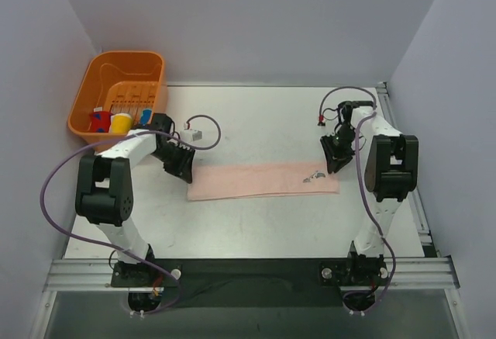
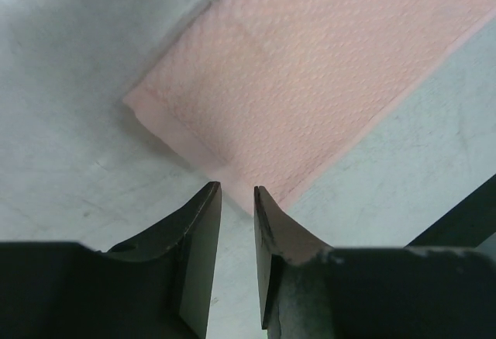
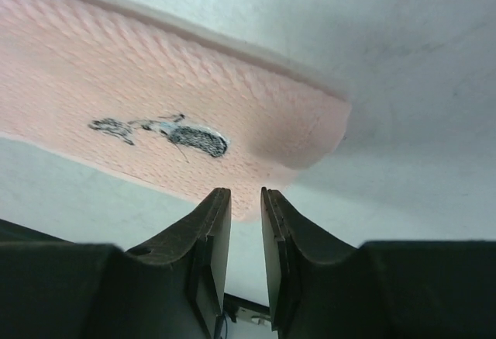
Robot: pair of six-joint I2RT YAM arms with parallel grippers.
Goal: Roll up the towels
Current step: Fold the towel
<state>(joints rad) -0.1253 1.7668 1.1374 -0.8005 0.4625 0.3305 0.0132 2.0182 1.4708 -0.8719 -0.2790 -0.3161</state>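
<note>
On the white tabletop [image 1: 256, 114] the pink towel [image 1: 263, 181] lies centred, a flat strip not yet rolled; left claw [image 2: 237, 189] narrow and empty at its left end, right claw [image 3: 246, 191] narrow, grip unclear.

A plain pale pink rectangular cloth towel [image 2: 310, 83] with a fine dimpled weave lies flat on a smooth grey-white table top [image 2: 62, 160], running from the middle of the view up to the top right corner. A flat hem band runs along the towel's short near edge. The black two-finger left gripper [image 2: 236, 191] points at the towel's nearest corner, its tips right at that corner. Its jaws stand a narrow slot apart, and bare table shows through the slot. A dark straight-edged bar [image 2: 465, 215] crosses the frame's edge right of the towel's long side.
</note>
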